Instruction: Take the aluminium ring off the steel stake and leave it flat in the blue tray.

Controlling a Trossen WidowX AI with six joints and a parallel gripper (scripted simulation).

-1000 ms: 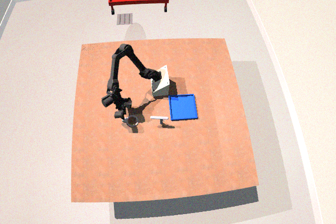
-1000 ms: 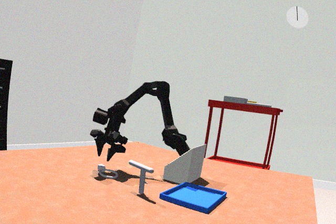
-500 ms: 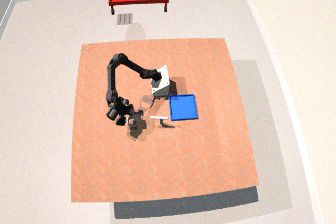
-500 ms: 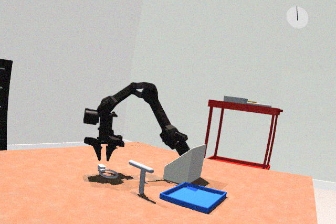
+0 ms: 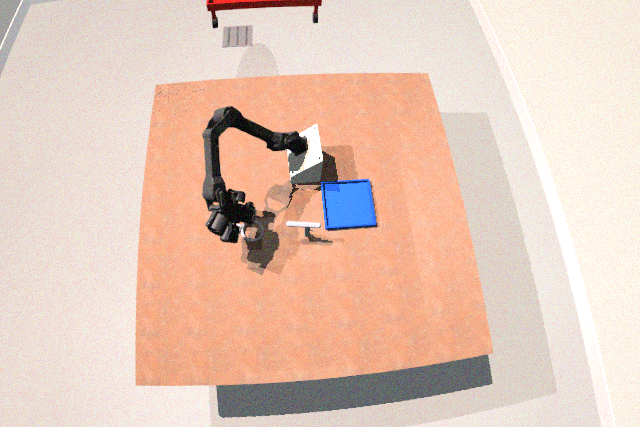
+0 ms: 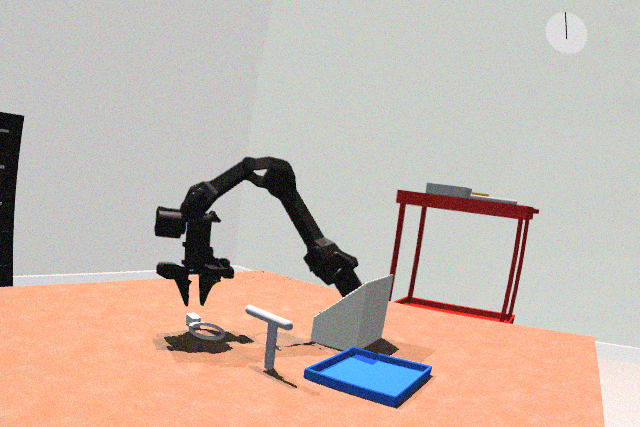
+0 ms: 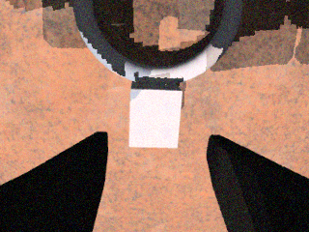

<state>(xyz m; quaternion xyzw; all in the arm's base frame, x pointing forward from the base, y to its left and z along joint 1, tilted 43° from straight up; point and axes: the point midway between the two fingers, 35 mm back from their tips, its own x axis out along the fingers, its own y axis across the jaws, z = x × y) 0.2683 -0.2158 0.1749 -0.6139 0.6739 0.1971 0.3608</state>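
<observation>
Orange table (image 5: 330, 303) (image 6: 103, 386) (image 7: 43, 116): ring (image 5: 262, 232) (image 6: 222, 331) (image 7: 231, 21), stake (image 5: 303, 224) (image 6: 270, 344), tray (image 5: 350, 227) (image 6: 351, 391), grey-white base block (image 5: 309, 175) (image 6: 338, 326).

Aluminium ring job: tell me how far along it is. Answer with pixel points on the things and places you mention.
Done: the grey aluminium ring with its white block-shaped tab (image 5: 253, 231) (image 6: 206, 331) (image 7: 154, 118) is off the T-shaped steel stake (image 5: 303, 224) (image 6: 270, 344), lying beside it on the table.
In hand: nothing; the open black tool (image 5: 238, 228) (image 6: 194, 304) (image 7: 158, 143) hovers above the tab.
Left: grip the ring, lay it flat in the square blue tray (image 5: 349, 228) (image 6: 351, 395), release, withdraw.

The ring (image 5: 262, 232) (image 6: 223, 331) (image 7: 83, 24) lies left of the stake (image 5: 302, 224) (image 6: 270, 347), the tray (image 5: 350, 227) (image 6: 351, 392) right of it.
</observation>
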